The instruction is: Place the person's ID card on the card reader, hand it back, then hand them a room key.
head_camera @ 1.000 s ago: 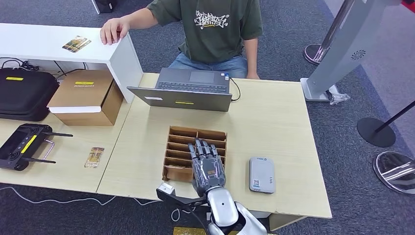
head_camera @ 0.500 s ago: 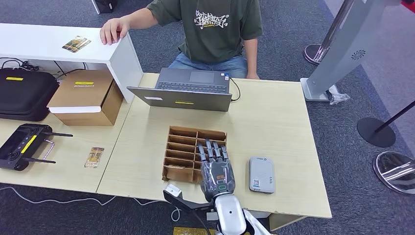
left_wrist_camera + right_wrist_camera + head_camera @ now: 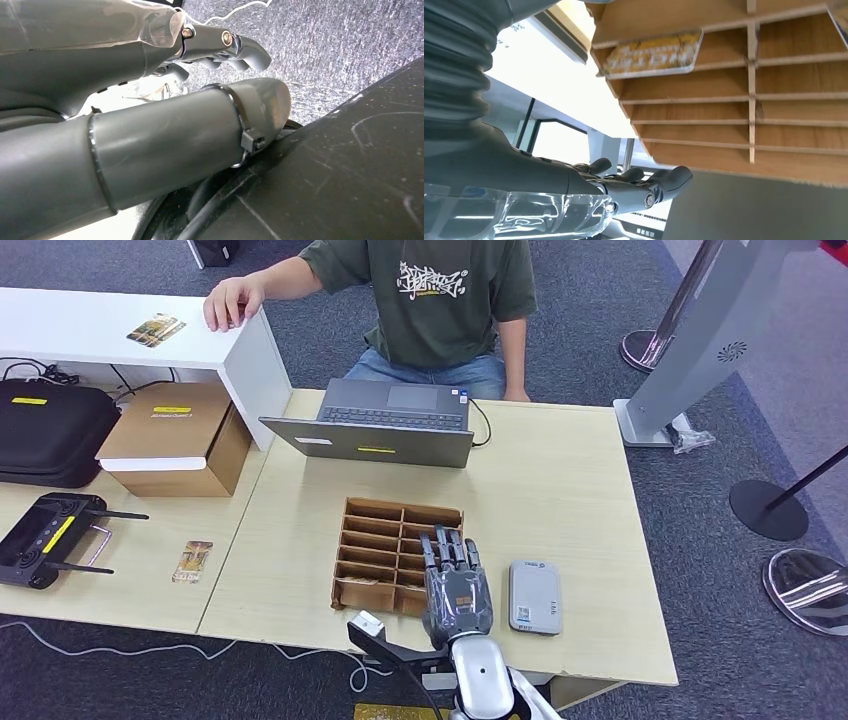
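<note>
Head view: the right hand (image 3: 457, 585) hangs over the near right part of the cardboard slotted tray (image 3: 375, 540), fingers stretched forward and apart, holding nothing; its fingertips lie over the tray's right column. Just to the right of the hand, apart from it, the grey card reader (image 3: 534, 597) lies flat on the bench (image 3: 560, 490); nothing lies on top of it. Beyond the tray an open laptop (image 3: 385, 425) stands at the far edge, and behind it a person in a green T-shirt (image 3: 440, 290) sits, one hand (image 3: 232, 300) resting on the corner of a white counter (image 3: 100, 330); a small yellow-printed card (image 3: 156, 329) lies on that counter, well apart from the reader, though whether it is the ID card I cannot tell. On the lower bench to the left sit a cardboard box (image 3: 180, 435), a black case (image 3: 50, 430), a black controller (image 3: 50, 537) and another printed card (image 3: 192, 561).

Left wrist view: the left hand (image 3: 220, 47) hangs above grey carpet (image 3: 350, 45), its fingers stretched out open, holding nothing.

Right wrist view: the right hand (image 3: 624, 187) shows with fingers extended and nothing in them; the tray's wooden slots (image 3: 734, 90) lie close by, and one slot holds a yellow-patterned room key card (image 3: 651, 52).
</note>
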